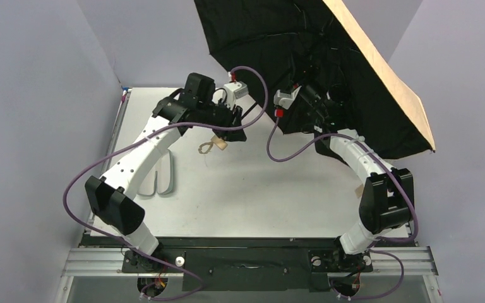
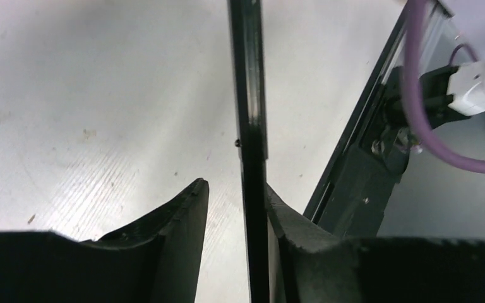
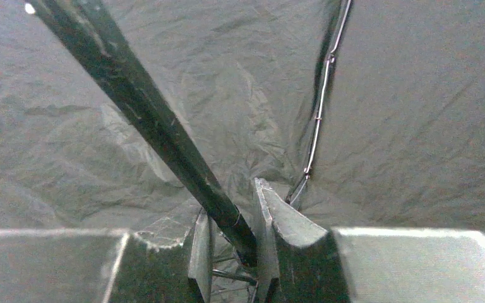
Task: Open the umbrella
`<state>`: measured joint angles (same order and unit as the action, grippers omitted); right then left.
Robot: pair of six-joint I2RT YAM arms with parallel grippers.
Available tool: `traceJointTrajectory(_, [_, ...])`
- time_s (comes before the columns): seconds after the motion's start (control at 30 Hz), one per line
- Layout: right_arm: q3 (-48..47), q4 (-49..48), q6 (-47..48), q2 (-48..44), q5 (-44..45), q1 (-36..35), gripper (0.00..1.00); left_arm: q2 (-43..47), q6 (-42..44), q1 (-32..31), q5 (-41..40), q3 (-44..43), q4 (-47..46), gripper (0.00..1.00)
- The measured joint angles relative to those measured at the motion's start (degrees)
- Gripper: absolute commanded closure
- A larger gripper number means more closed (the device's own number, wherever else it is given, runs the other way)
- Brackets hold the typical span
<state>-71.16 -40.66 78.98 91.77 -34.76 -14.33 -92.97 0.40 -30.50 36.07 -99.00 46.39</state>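
Top external view: umbrella (image 1: pixel 259 38) is already spread. It's held off the table (image 1: pixel 259 196) at upper right of frame. Black lining faces us; tan outer fabric shows only as a strip along the right edge. Its small tan handle (image 1: pixel 220 144) w/ strap (image 1: pixel 206 149) sticks out mid-frame, just below the left gripper (image 1: pixel 239 126). Pale sleeve (image 1: pixel 164 177) lies on the table at left, well apart.

Left wrist view: thin black shaft (image 2: pixel 247 82) runs top to bottom between the fingers (image 2: pixel 186 211). The finger at frame left stands clear of it w/ a visible gap; the other sits against or just beside it. So the jaws are slack round the shaft, not pinching.

Right wrist view: right gripper (image 3: pixel 229 202) is deep inside the canopy (image 3: pixel 417 126). Its fingers are narrow & pressed on the shaft from both sides, near where the ribs (image 3: pixel 321 101) meet. Looks like a real hold.

Handling, my guess: light overall, but the canopy is broad, so it's top-heavy & will swing on a loose grip. Fabric is soft; ribs are thin & prob. bend easily, so don't grab those. Shaft is stiff but slim & smooth, likely to slip or twist in the jaws. Best holds: the handle, or the shaft close to the rib junction. Task looks approx. done. W/ only the right arm truly gripping, tipping is the risk.
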Motion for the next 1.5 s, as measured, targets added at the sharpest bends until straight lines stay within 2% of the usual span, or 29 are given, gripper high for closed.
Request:
traceJointTrajectory(0.1, [0.0, -0.4, 1.0, 0.0, -0.1, 0.0, 1.0, -2.8, 3.6, -0.2, -2.2, -2.6, 5.6, 0.82])
traceJointTrajectory(0.23, [0.0, -0.4, 3.2, 0.0, -1.1, -0.5, 1.0, -4.1, 6.9, -0.8, -4.3, -3.0, 10.3, 0.9])
traceJointTrajectory(0.5, [-3.5, -0.3, 5.2, 3.1, -4.2, -0.9, 1.0, -4.1, 12.0, -1.3, -8.4, -2.8, 12.6, 0.94])
traceJointTrajectory(0.87, [-7.6, 1.4, 7.2, 8.1, -6.1, -0.9, 0.99, -4.1, 13.8, -0.4, -13.4, 0.3, 11.9, 0.96])
traceJointTrajectory(1.5, [-8.2, 2.8, 11.5, 8.5, -7.9, 0.7, 1.0, -4.1, 15.2, -0.4, -14.4, 3.6, 10.3, 1.0])
